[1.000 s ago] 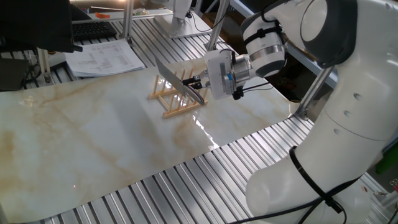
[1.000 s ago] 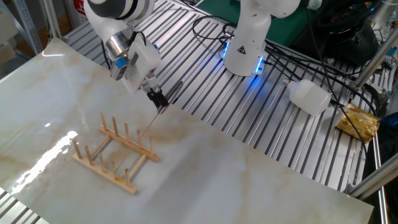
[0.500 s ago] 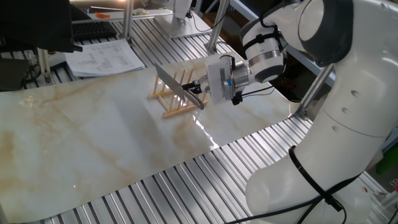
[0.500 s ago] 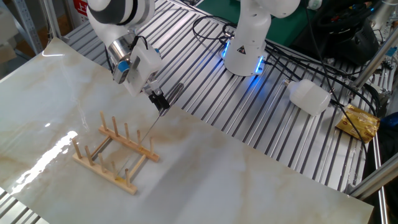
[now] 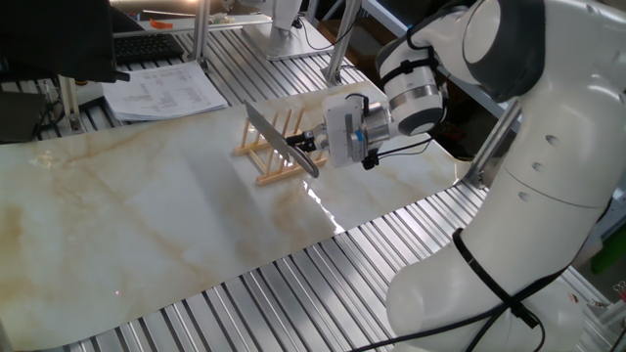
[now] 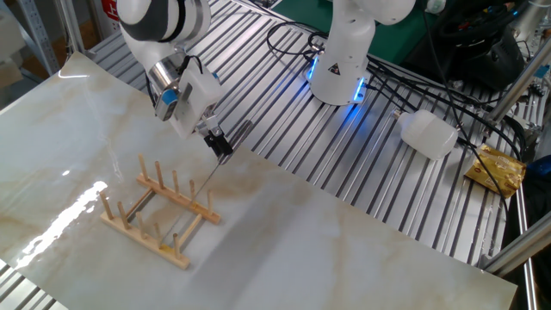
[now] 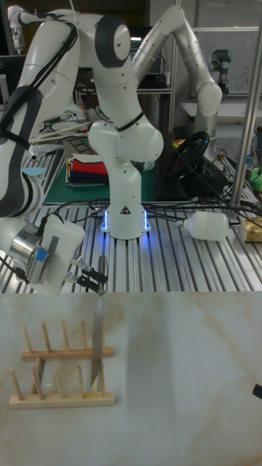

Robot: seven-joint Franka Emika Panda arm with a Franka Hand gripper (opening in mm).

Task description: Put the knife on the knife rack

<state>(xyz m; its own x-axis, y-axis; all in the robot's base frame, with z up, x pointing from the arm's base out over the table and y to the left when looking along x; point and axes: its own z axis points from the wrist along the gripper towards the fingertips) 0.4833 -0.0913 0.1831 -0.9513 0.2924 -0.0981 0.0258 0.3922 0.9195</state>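
Note:
My gripper is shut on the shiny handle of the knife, a pointed steel kitchen knife. It holds the knife in the air with the broad blade edge-down and slanting towards the knife rack. In the other fixed view the knife shows only as a thin line running down to the rack's near end. In the tall view the blade tip reaches between the two rails at the rack's right end, among the pegs. I cannot tell whether blade and rack touch.
The rack stands on a marble-patterned board laid over a slatted metal table. Papers and a keyboard lie beyond the board. A white jug and a yellow packet lie near the robot base.
The gripper has shifted a little straight down, carrying the knife with it. The rack has not moved.

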